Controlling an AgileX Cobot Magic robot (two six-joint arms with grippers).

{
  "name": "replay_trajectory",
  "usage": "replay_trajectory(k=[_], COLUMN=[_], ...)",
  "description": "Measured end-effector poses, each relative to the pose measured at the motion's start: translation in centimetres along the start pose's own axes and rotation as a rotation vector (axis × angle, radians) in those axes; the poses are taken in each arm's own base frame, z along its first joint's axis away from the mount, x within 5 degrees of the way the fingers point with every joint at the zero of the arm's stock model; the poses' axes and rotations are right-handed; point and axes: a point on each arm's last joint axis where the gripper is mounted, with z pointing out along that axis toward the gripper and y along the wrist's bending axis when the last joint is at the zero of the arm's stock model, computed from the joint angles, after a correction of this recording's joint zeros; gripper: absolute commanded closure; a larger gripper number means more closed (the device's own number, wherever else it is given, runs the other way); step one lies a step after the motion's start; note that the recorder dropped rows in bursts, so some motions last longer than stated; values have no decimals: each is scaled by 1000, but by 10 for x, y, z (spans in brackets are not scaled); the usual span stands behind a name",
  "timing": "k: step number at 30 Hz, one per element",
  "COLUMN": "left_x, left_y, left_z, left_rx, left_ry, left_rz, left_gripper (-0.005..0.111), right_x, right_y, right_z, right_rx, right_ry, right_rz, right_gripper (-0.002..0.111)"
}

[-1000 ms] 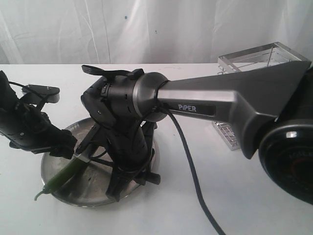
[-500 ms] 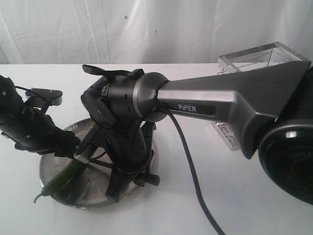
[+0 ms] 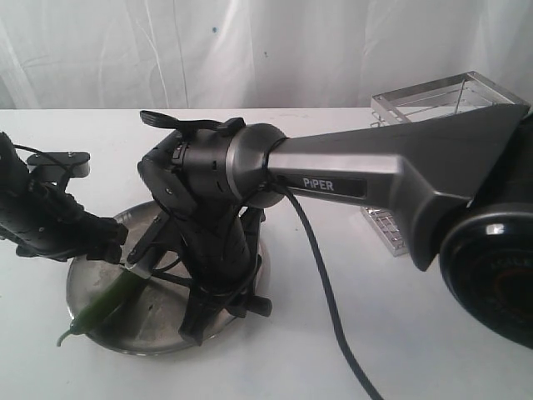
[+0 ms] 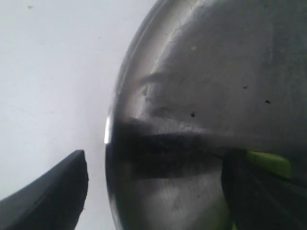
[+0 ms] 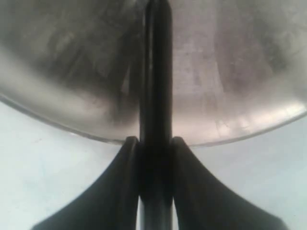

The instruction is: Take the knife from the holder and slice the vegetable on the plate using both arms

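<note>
Two arms over a steel plate on a white tabletop, pale drapes behind

The plate (image 3: 100,329) sits on the white table (image 3: 400,350); a wrinkled white curtain (image 3: 275,50) closes off the back; the wire holder (image 3: 441,104) stands at the far right. The right gripper (image 5: 156,143) is clamped tight on the knife (image 5: 157,72) above the plate; the left gripper (image 4: 153,187) gapes wide at the rim, one finger beside the vegetable (image 3: 112,300), holding nothing.

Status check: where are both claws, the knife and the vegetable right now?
Right claw shut on knife, over plate. Left claw open, at vegetable, one finger outside the rim. Holder empty, off to the right; nothing in the way.
</note>
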Motion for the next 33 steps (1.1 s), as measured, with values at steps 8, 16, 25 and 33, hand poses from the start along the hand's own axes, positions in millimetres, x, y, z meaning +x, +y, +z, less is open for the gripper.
replay_trajectory(k=[8,16,25,33], left_x=[-3,-4,-12,0], left_y=[-2,-2,-1,-10], left_z=[4,12,25,-9], left_rx=[26,35,30,106], left_ry=[-19,2,-8,149], left_rz=[-22,-9,7,40], left_gripper=[29,29,41,47], right_x=[0,-1,-1,-1], right_y=[0,0,0,0], right_z=[0,0,0,0], right_rx=[1,2,1,-2], right_ry=[-4,-9,-11,-6], right_rz=[-8,-14,-15,-21], right_gripper=[108,108,108,108])
